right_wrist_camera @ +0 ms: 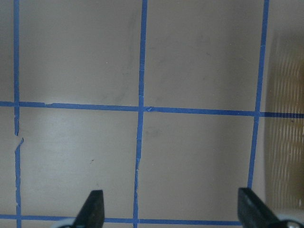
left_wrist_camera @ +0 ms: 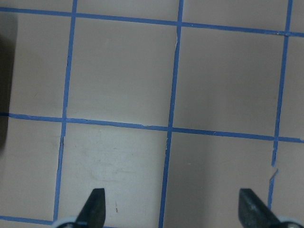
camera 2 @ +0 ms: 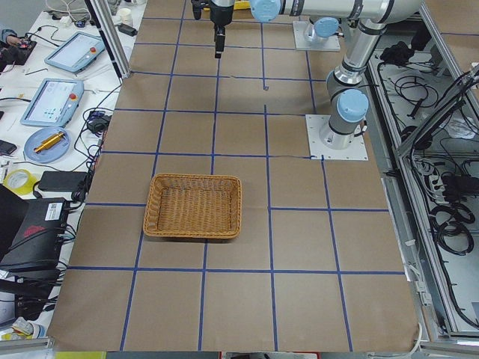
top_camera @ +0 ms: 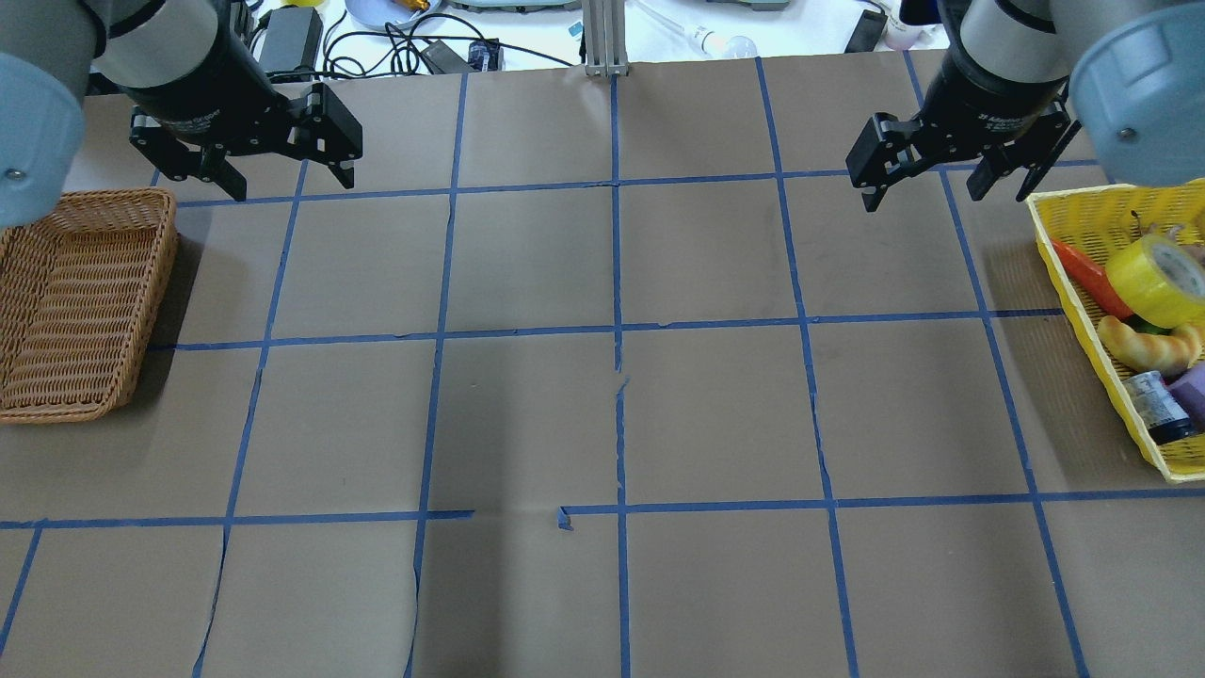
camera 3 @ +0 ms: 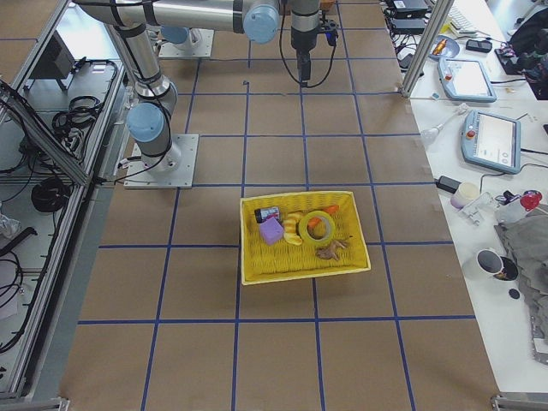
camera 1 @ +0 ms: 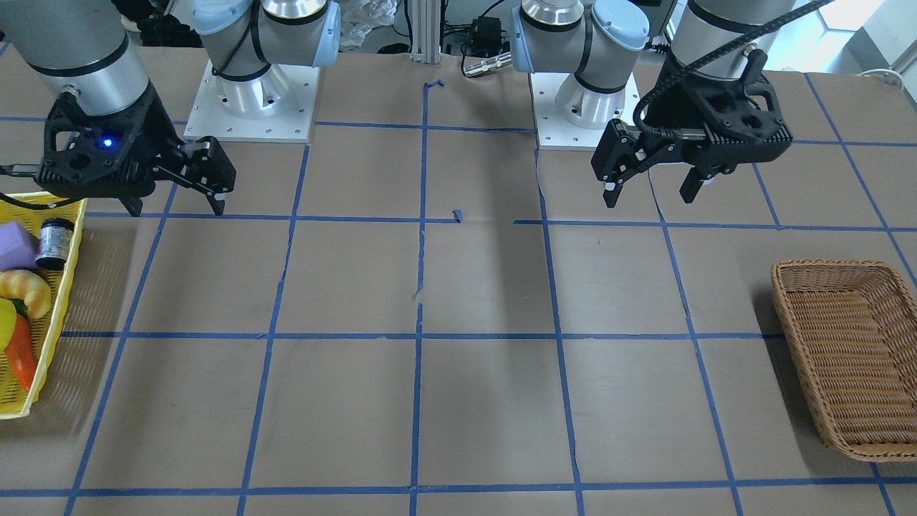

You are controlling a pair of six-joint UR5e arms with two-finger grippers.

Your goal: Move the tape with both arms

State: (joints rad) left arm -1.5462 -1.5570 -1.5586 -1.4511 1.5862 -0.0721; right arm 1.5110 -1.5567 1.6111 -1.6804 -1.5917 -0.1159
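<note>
The left hand (top_camera: 292, 184), a black two-finger gripper on a silver-grey arm, hangs released over the brown paper-covered worktop (top_camera: 715, 414). Its fingers are spread wide and hold nothing. The right hand (top_camera: 927, 193), a matching black gripper, is spread just as wide and is also holding nothing.

Each wrist camera shows only its own two dark fingertips far apart over bare brown paper crossed by thin blue tape lines (left_wrist_camera: 171, 129).

From overhead, the left hand hovers near the far corner of a shallow brown wicker basket (top_camera: 158, 301). The right hand hovers near the far corner of a bright yellow mesh basket (top_camera: 1083, 282).

The bright yellow roll of wide tape with a pale inner core (top_camera: 1153, 278) lies inside that yellow basket, well apart from both hands. It is tilted against an orange carrot-shaped toy (top_camera: 1087, 275), just beside a golden croissant-shaped toy (top_camera: 1148, 347).

The right-side camera looks down through the roll's core. The front-facing camera crops the basket and shows more clearly a purple block (camera 1: 16, 245) and a small dark bottle (camera 1: 54, 242).
</note>
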